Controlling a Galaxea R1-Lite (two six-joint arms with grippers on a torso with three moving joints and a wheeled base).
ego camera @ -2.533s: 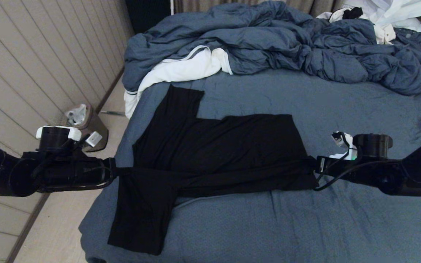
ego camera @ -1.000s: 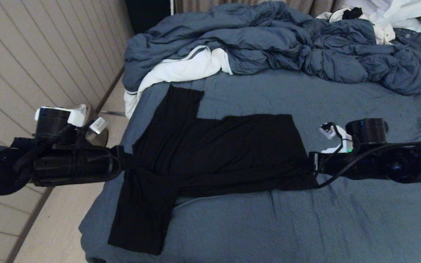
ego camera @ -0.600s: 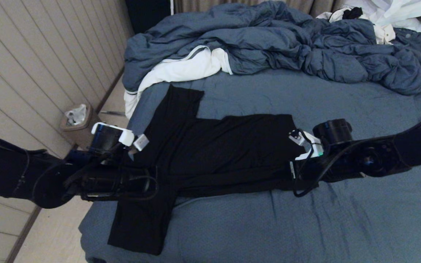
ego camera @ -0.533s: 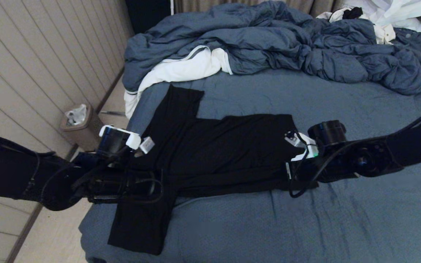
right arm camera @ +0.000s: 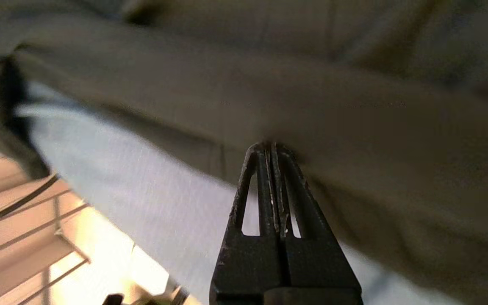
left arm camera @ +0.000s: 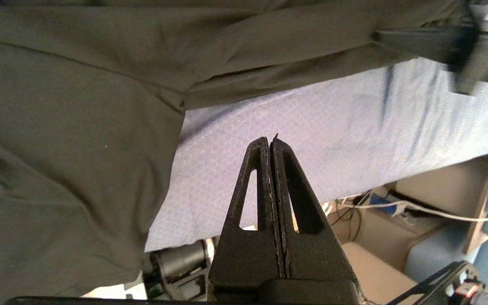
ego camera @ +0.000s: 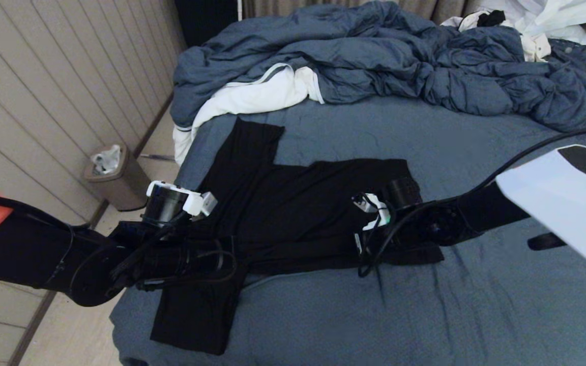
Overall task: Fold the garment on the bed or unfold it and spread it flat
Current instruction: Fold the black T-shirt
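The garment, a black T-shirt, lies on the bed with its plain side up and its near long edge folded over into a ridge. One sleeve points to the far side and the other hangs toward the bed's near left corner. My left gripper is shut and holds nothing. In the left wrist view its tips hover over blue sheet beside the near sleeve. My right gripper is shut too, its tips against the folded edge of the shirt.
A bunched blue-grey duvet fills the far side of the bed. A white cloth with a grey stripe lies at its left end, near the far sleeve. White clothes sit at the back right. A bin stands on the floor by the panelled wall.
Both arms have left the shirt's left and right ends and swung inward over it. The shirt lies where it was, with its folded ridge still in place.
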